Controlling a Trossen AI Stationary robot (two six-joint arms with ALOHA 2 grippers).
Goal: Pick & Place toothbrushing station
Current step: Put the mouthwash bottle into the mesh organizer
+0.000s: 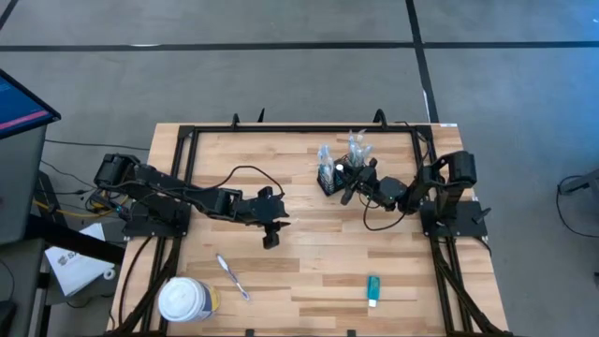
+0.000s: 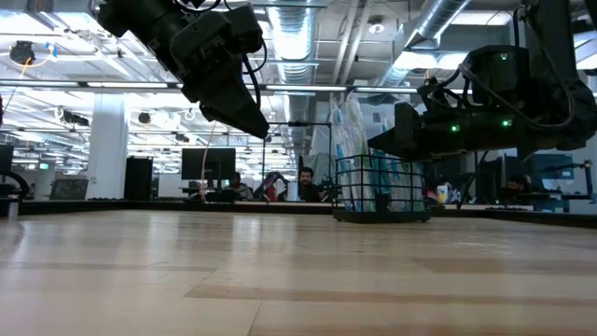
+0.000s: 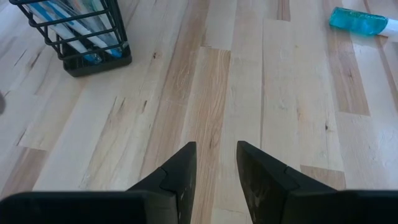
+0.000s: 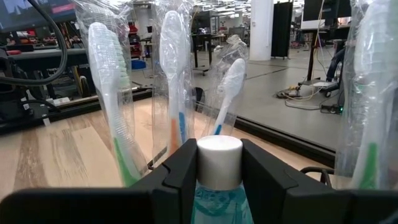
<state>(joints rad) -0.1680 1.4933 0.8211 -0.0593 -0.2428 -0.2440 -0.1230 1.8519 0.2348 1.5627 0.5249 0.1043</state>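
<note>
The table (image 1: 309,253) is seen from above. The caddy (image 1: 328,178) stands at one o'clock, several wrapped toothbrushes (image 4: 174,81) already inside. The right gripper (image 4: 217,168) is clenched on a teal tube (image 4: 219,186) above it. A second tube (image 1: 372,290) at five o'clock and a loose toothbrush (image 1: 232,277) at seven remain unplaced. The left gripper (image 3: 214,168) hangs parted, empty, near centre. The caddy's floor is hidden.

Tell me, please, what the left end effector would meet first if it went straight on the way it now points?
Most likely the bare wooden table: the left end effector points down at open boards. The black caddy and a teal tube lie off to either side of that line, though depth is hard to judge.
</note>
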